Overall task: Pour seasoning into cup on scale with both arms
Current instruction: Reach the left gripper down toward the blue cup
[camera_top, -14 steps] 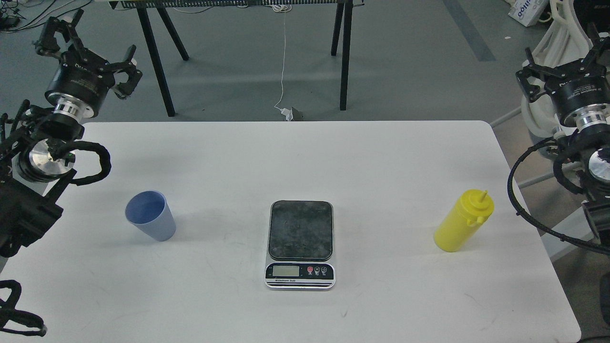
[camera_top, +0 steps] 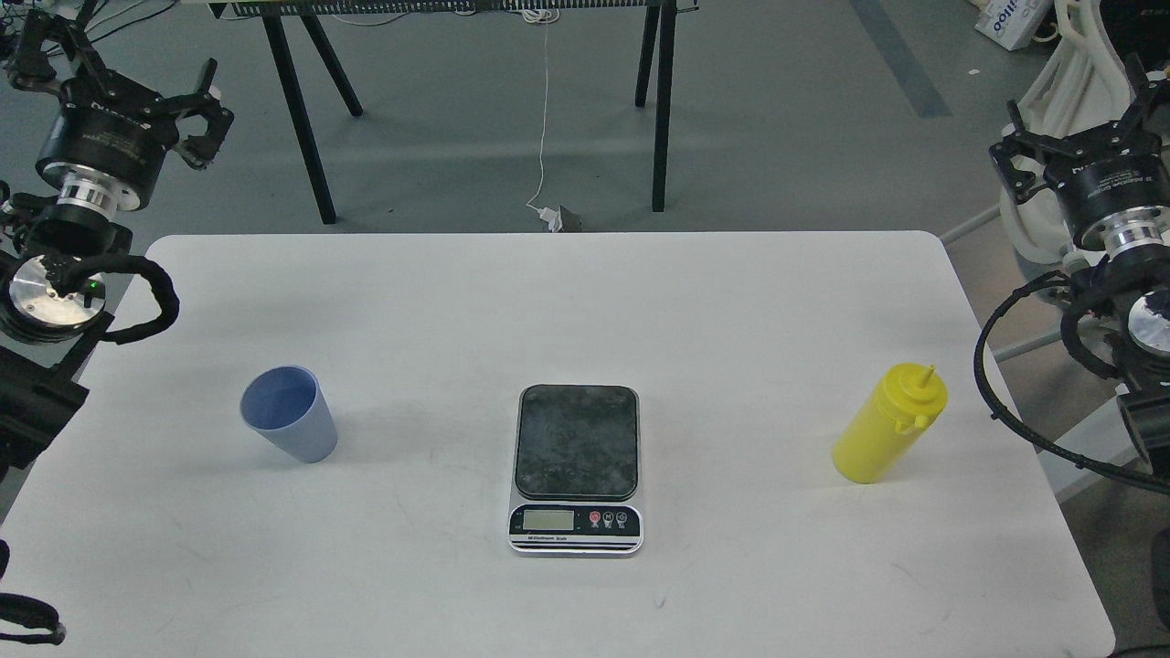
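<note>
The light blue cup [camera_top: 289,413] stands upright and empty on the left of the white table [camera_top: 585,302]. The scale [camera_top: 576,468] lies at the table's middle with nothing on its dark platform. The yellow seasoning bottle [camera_top: 888,423] stands upright at the right, nozzle up. My left gripper [camera_top: 110,64] is open and empty, high beyond the table's far left corner, far from the cup. My right gripper [camera_top: 1079,137] is open and empty, off the table's right edge, above and behind the bottle.
A black-legged stand [camera_top: 311,119] and a white cable [camera_top: 546,119] are on the floor behind the table. White equipment [camera_top: 1060,82] stands at the far right. Black arm cables [camera_top: 1005,384] loop beside the table's right edge.
</note>
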Robot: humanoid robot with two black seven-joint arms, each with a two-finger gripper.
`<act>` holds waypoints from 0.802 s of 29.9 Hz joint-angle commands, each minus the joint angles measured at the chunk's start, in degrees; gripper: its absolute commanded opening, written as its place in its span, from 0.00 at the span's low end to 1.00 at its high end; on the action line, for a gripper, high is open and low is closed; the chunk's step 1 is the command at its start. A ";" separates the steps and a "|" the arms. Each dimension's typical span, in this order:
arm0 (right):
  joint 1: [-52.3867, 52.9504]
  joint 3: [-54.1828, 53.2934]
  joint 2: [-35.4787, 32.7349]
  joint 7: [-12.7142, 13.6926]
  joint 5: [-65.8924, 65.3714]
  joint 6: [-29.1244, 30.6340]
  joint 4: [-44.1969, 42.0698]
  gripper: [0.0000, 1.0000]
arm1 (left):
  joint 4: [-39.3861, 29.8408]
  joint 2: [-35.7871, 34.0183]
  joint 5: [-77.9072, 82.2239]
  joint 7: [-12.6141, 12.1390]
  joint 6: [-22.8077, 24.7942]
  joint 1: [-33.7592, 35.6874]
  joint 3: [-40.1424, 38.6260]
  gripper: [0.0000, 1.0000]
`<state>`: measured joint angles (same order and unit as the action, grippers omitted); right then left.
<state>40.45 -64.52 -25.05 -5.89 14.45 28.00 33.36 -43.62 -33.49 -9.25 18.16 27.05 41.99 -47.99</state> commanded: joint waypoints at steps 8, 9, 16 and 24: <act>-5.99 -0.43 -1.50 -0.44 0.05 0.00 6.71 0.99 | -6.89 -12.37 30.22 6.70 0.95 -3.40 3.16 0.93; -6.69 -0.78 -1.50 -0.44 -0.04 0.00 7.50 0.99 | -9.26 -14.74 33.30 6.71 0.95 -4.11 3.42 0.93; -9.68 -4.64 -1.50 -1.05 0.05 0.00 9.62 0.99 | -21.50 -24.34 57.03 7.32 0.95 -5.61 5.27 0.92; -10.04 -4.91 -2.81 -1.05 -0.04 0.00 10.15 0.99 | -27.11 -25.48 80.94 7.15 -11.91 -7.54 10.97 0.92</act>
<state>30.44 -69.55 -27.29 -6.95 14.48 28.00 43.46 -67.20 -57.97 63.79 25.46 20.72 35.30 -40.72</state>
